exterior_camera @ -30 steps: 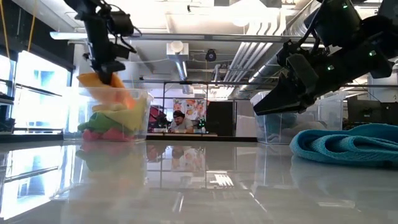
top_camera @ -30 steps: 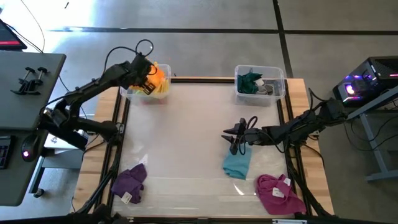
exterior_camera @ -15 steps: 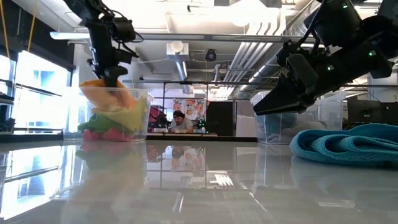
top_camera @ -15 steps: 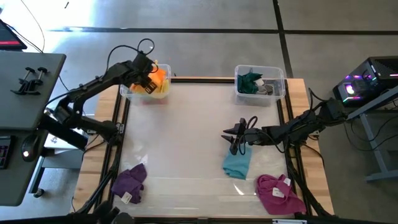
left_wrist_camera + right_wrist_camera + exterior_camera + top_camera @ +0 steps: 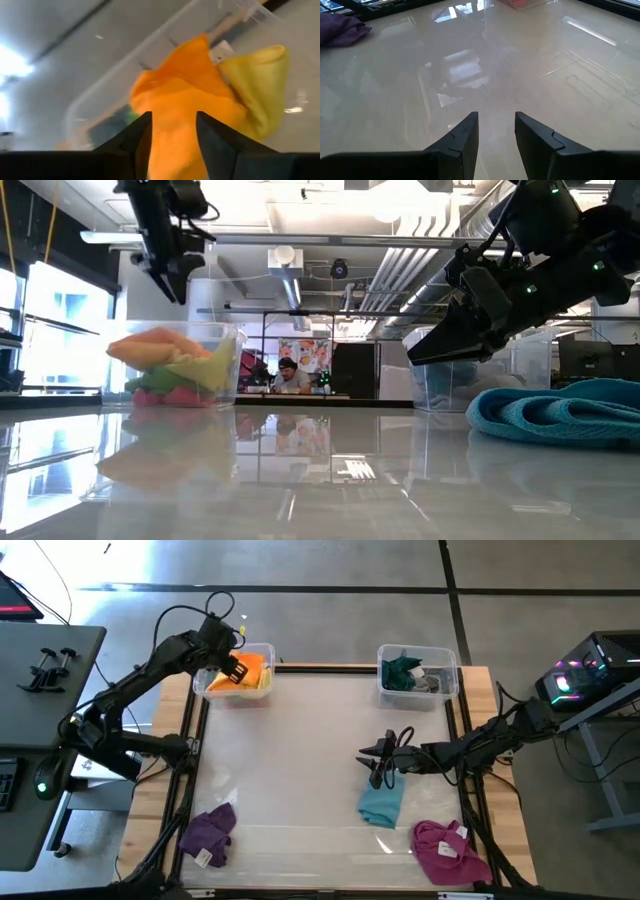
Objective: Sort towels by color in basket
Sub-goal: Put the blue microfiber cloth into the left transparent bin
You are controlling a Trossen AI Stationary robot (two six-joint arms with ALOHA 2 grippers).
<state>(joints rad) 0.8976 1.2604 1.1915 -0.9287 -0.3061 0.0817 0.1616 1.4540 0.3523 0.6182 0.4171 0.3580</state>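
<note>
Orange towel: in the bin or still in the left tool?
In the bin. The orange towel lies on the pile in the clear bin; the left tool hangs above it, fingers apart, nothing between them.

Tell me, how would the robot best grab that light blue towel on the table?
Probably from straight above, pinching a raised fold near the middle of the light blue towel. It lies crumpled rather than flat, so its ridges offer something to pinch, and the right gripper, jaws apart, already hangs over its far edge.

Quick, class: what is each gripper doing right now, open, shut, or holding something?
Left gripper: open, empty, above the orange towel in the bin.
Right gripper: open, empty, hovering beside the light blue towel.
</note>
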